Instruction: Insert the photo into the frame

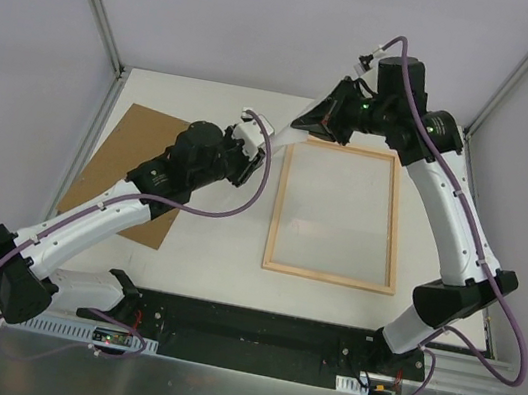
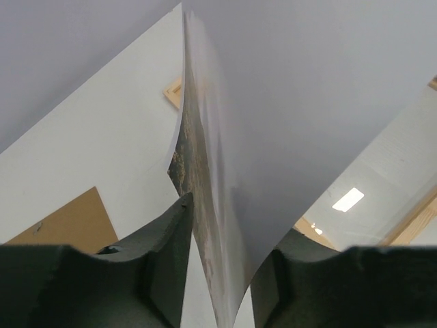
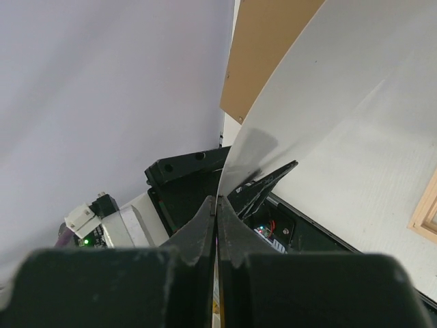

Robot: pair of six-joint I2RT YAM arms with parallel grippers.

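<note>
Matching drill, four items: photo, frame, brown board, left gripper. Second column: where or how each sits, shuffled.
1 photo
2 frame
3 brown board
4 left gripper

A flat on the table, far left
B fingers apart, one each side of the photo
C pinched in the shut right gripper
D flat on the table, right of centre

Pairs: 1-C, 2-D, 3-A, 4-B

no readable text, no labels, no numbers

photo: mottled brown-green print, reverse plain white. frame: light natural wood strips, clear pane. backing board: plain brown. bench: white. arms: white, black joints, purple cables. walls: pale lilac-grey.
</note>
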